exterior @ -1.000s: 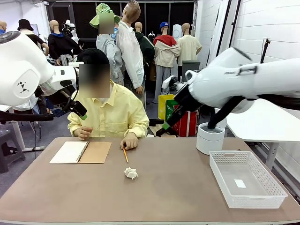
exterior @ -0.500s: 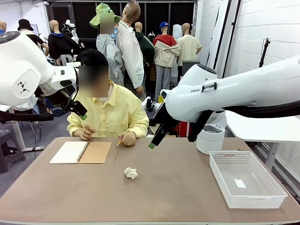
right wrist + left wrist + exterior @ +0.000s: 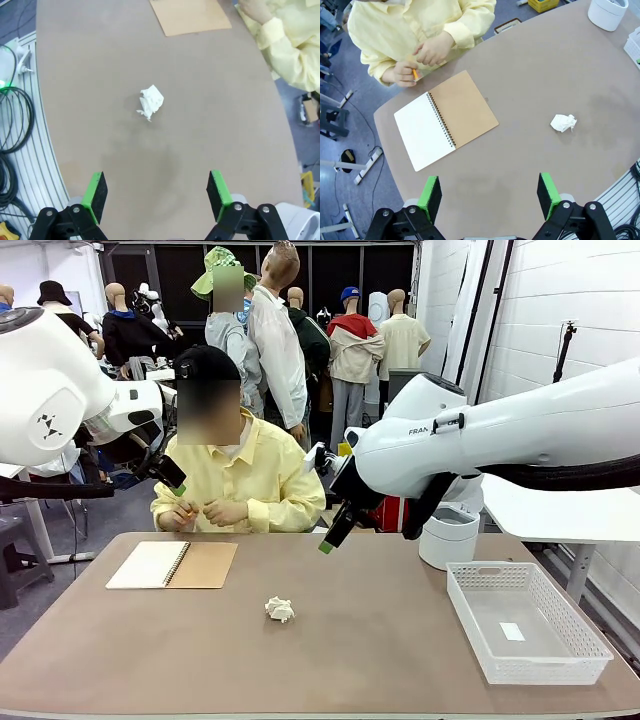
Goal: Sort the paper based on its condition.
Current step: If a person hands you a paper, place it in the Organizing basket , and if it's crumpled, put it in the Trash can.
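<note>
**Right arm swings in over the crumpled paper as the person takes the pencil away**

The right arm [image 3: 470,440] has come across from the right edge and hangs above the middle of the counter [image 3: 380,660], its jaws wide and empty. The paper [image 3: 280,610], a crumpled ball, sits untouched mid-counter, well apart from the notebook [image 3: 172,565] at the far left. The left jaws are wide too, holding nothing. The pencil [image 3: 414,74] is now in the person's hands [image 3: 205,512], so I'd say the way to a pickup is clear.
</note>
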You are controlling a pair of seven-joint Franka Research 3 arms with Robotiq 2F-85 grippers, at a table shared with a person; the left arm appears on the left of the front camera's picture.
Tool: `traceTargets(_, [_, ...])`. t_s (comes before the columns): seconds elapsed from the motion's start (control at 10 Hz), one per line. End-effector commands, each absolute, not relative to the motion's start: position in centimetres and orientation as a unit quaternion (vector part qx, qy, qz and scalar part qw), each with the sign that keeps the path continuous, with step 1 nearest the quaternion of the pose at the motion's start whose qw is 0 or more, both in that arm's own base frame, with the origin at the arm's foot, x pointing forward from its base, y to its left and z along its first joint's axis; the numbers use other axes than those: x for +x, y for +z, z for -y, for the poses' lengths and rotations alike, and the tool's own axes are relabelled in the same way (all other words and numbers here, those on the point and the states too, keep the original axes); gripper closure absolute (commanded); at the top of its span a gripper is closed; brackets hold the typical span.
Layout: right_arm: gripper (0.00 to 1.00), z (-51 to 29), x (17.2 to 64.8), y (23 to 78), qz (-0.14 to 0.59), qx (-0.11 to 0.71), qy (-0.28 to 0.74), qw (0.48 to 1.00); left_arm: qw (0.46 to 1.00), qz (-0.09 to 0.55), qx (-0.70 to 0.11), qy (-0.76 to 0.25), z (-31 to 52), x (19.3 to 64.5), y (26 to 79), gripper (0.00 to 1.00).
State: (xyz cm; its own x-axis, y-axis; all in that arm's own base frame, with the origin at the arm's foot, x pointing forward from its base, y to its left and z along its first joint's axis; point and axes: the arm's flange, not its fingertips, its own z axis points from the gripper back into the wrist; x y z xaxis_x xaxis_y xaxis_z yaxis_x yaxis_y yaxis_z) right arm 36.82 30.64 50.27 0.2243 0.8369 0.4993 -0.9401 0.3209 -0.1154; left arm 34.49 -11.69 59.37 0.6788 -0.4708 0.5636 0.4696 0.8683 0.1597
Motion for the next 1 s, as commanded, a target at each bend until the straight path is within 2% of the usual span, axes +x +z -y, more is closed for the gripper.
traceTargets(0.0, [0.0, -30.7, 36.8, 50.2, 0.243, 0.106, 0.573, 0.775, 0.917, 0.305, 0.0, -0.257, 11.6, 34.4, 59.4, 0.0])
traceTargets(0.6, [0.0, -37.3, 39.4, 43.9, 0.161, 0.086, 0.653, 0.735, 0.917, 0.305, 0.0, -0.257, 11.6, 34.4, 59.4, 0.0])
traceTargets(0.9, [0.0, -39.0, 40.2, 41.0, 0.154, 0.066, 0.687, 0.707, 0.917, 0.305, 0.0, -0.257, 11.6, 34.4, 59.4, 0.0])
